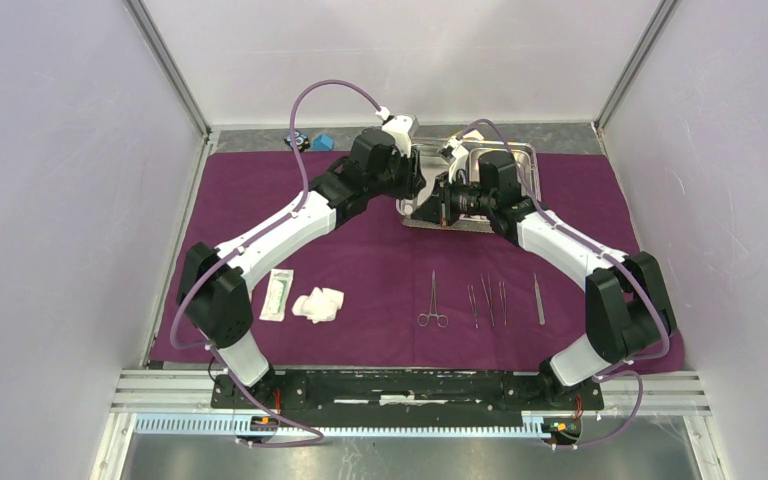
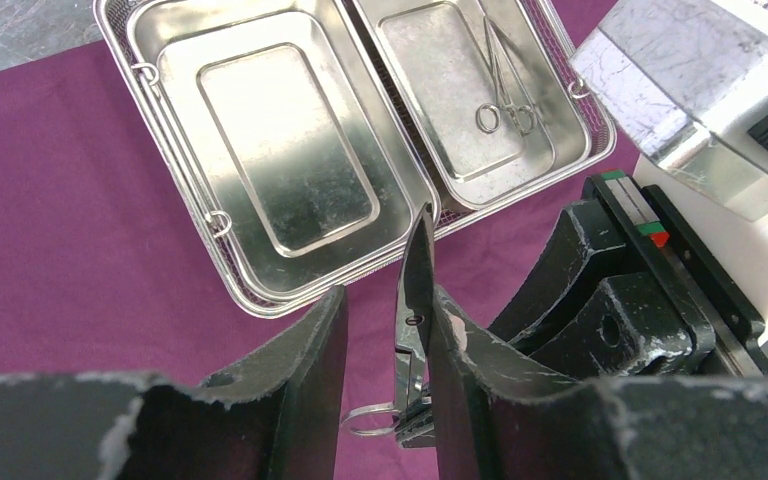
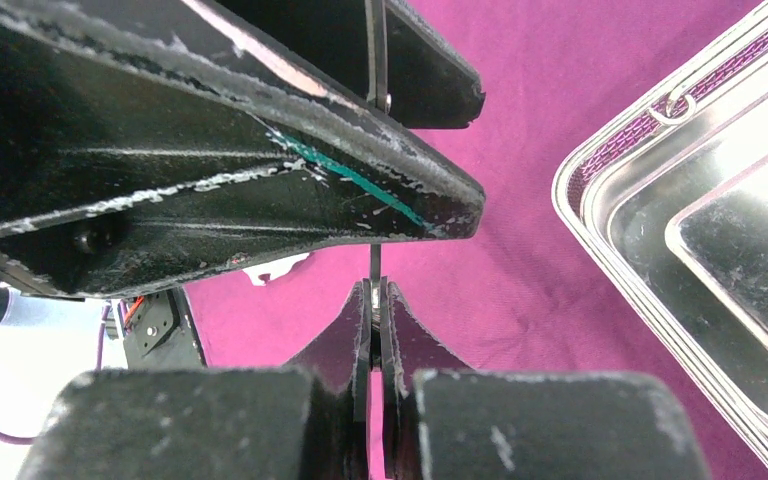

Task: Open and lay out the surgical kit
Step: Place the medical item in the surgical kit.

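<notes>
Mid-handoff: I had right gripper point(image 3: 375, 300) clamped on slim steel scissors-like clamp point(image 2: 415, 290), left gripper point(image 2: 385, 300) apart around it; next, probably: lay it on dark-purple cloth point(image 1: 380, 270).

1. White shells and black joints are seen on the left arm point(image 1: 280, 225) and the right arm point(image 1: 560, 240).
2. A lilac cable point(image 1: 335, 88) is looped along each arm.
3. Both bases are mounted on a black rail point(image 1: 410, 385).
4. The fingers point(image 2: 300, 370) of the left pincer point(image 2: 385, 310) are black, wedge-shaped and scuffed grey.
5. A green stripe point(image 3: 355, 175) is marked on one of them.
6. The right pincer point(image 3: 377, 300) is likewise black and scratched, with small red and green marks point(image 2: 650, 235) on its body.
</notes>
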Controlling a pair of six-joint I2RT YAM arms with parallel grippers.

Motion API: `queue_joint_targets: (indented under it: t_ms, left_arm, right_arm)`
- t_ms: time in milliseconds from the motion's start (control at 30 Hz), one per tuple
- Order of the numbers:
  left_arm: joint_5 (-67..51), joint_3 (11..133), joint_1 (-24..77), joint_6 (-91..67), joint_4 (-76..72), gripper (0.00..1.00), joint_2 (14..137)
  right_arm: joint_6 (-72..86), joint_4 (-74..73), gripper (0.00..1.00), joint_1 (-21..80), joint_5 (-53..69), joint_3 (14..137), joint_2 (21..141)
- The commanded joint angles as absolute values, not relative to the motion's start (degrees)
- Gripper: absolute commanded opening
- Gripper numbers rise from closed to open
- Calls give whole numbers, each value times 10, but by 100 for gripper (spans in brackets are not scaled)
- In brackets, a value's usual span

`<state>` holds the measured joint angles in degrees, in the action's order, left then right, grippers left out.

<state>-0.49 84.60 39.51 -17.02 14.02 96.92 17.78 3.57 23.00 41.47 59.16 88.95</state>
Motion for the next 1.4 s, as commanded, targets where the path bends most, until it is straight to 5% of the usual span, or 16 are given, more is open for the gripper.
queue_joint_targets:
  t_ms: [0, 233, 1233, 1367]
  left_arm:
    - [-11, 847, 394, -154, 122, 42, 951]
    - [-19, 843, 394, -153, 117, 43, 949]
    - [-36, 839, 394, -144, 112, 11, 955]
    - [-16, 839, 394, -138, 118, 7, 955]
  right_arm:
    - [181, 63, 0, 225, 423, 592, 890]
    - [184, 65, 0, 224, 430, 595, 899]
    - [195, 80, 0, 220, 445, 592, 906]
    - [193, 90, 13, 220, 461, 590, 904]
